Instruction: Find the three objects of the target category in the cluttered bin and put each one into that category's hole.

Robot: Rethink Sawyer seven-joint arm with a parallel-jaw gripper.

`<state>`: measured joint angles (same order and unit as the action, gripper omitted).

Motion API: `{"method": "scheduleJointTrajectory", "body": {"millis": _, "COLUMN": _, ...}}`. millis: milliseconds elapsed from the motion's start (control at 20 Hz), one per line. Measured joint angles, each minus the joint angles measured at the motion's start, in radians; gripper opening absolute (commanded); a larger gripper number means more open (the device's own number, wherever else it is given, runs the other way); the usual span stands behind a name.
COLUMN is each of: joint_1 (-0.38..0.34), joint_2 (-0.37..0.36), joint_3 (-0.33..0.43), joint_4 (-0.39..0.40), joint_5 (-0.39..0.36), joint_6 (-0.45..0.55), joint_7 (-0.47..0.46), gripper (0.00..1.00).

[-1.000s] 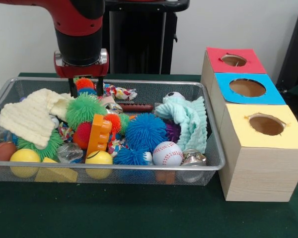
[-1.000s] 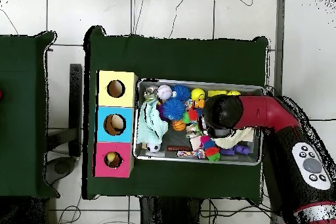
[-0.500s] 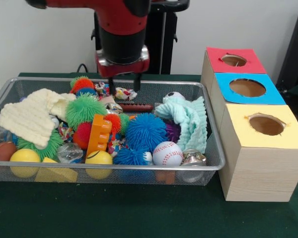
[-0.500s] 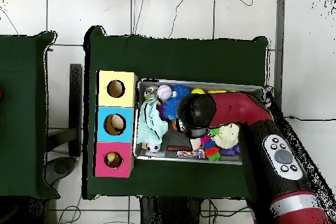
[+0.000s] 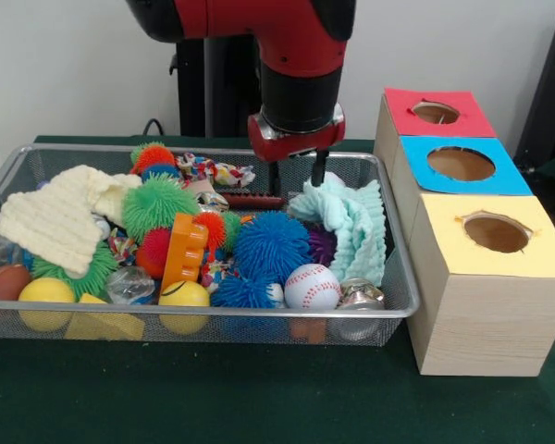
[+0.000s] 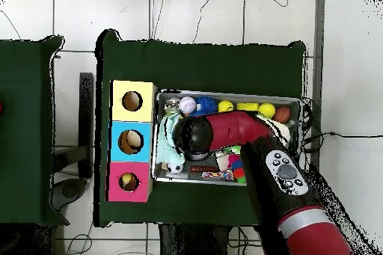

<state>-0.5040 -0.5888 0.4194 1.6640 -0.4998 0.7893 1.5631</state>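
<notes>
Two black fingers point(image 5: 274, 176) of the gripper point(image 5: 296, 174) parted, nothing between them, hanging from the red and black arm point(image 5: 296, 55) at upper centre of the front view. Poised just above the back edge of the mint cloth point(image 5: 351, 227), right of centre in the wire bin point(image 5: 213, 314). Crowded below and to the left: blue spiky ball point(image 5: 271, 243), baseball point(image 5: 312, 286), orange block point(image 5: 184, 250), green spiky ball point(image 5: 159, 203), yellow ball point(image 5: 184, 301) and cream cloth point(image 5: 55, 217) at far left. Rope toy point(image 5: 217, 172) along the bin's back wall, left of the gripper. Lined up at right of frame, just beside the bin, three wooden boxes, each with one round hole on top: red hole point(image 5: 435, 113) farthest back, blue hole point(image 5: 461, 164) in the middle, yellow hole point(image 5: 496, 233) nearest the lens. Impossible to tell from here which toys belong to the target category.

Seen from overhead, bin at centre of frame with the arm point(image 6: 239, 128) slanting up from lower right across it, hiding the gripper beneath its dark wrist. Visible along the bin's upper edge: baseball point(image 6: 187, 104) and yellow ball point(image 6: 226, 106). Mint cloth point(image 6: 166, 143) against the bin's left wall. Stacked in a column just left of the bin: yellow hole point(image 6: 132, 101) on top, blue hole point(image 6: 131, 141) in the middle, red hole point(image 6: 129, 182) at the bottom.
</notes>
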Motion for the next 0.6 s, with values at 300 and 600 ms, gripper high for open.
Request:
{"method": "scheduleJointTrajectory", "body": {"millis": 300, "joint_1": 0.000, "joint_2": 0.046, "joint_3": -0.025, "joint_4": 0.055, "joint_5": -0.001, "joint_6": -0.265, "joint_7": 0.000, "gripper": 1.00}}
{"method": "scheduleJointTrajectory", "body": {"millis": 600, "joint_1": 0.002, "joint_2": 0.091, "joint_3": -0.054, "joint_4": 0.077, "joint_5": -0.001, "joint_6": -0.380, "joint_7": 0.000, "gripper": 1.00}}
